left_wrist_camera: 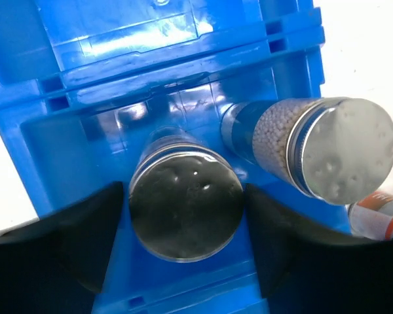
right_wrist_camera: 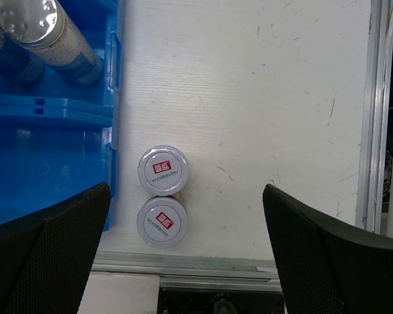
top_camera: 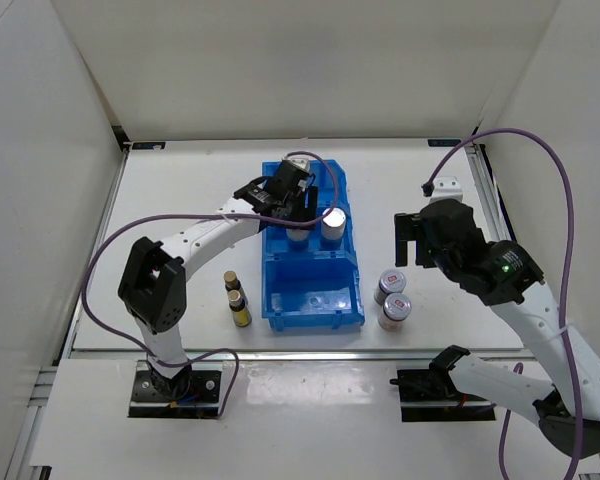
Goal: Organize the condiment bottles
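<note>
**A:** Where is the white bottle (left_wrist_camera: 185, 212)?

**B:** Upright in the middle compartment of the blue bin (left_wrist_camera: 52, 131). The left end effector (left_wrist_camera: 183, 190) appears open around its silver lid. Its twin (left_wrist_camera: 340, 157) stands just beside it, at two o'clock.

**A:** What's the risk?

**B:** A crooked release could topple either one. The right end effector (right_wrist_camera: 187, 190) hangs wide open and empty above two red-marked jars (right_wrist_camera: 162, 169) on the table (right_wrist_camera: 281, 98), at the bin's four o'clock.

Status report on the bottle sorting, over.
Left gripper, jaws straddling white bottle in bin middle compartment, grip unclear. Right gripper, jaws open above two red-marked jars. Twin bottle close beside.
</note>
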`<state>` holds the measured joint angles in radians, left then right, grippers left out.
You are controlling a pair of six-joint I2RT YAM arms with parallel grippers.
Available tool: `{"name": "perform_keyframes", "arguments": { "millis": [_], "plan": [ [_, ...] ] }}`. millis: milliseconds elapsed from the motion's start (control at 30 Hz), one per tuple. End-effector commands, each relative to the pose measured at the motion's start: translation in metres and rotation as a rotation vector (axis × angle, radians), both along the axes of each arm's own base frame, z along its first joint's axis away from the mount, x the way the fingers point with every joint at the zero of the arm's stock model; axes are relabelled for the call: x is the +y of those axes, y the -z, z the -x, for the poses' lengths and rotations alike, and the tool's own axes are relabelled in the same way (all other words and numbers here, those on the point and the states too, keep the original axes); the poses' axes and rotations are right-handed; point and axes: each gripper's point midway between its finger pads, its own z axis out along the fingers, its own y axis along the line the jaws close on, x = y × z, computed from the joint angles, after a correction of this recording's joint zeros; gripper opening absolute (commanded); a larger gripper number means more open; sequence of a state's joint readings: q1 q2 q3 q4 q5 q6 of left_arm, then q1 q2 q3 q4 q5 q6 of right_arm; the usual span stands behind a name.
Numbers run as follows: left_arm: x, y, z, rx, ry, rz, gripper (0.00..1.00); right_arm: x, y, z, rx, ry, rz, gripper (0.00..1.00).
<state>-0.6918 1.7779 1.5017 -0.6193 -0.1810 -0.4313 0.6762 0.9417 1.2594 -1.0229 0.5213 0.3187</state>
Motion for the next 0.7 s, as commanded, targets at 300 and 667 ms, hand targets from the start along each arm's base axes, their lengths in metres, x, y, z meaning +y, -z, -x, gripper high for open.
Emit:
{"name": "perform_keyframes", "arguments": {
  "millis": [300,667],
  "plan": [
    [0.081,-0.166,0.01,-0.373,-0.198,0.017,0.99,-0.006,0.004,0.008,-0.005,0.011,-0.009,1.0],
    [0.144,-0.106,0.123,-0.095,-0.148,0.075,0.99,0.0,0.028,0.014,0.05,-0.007,-0.031,1.0]
  ]
}}
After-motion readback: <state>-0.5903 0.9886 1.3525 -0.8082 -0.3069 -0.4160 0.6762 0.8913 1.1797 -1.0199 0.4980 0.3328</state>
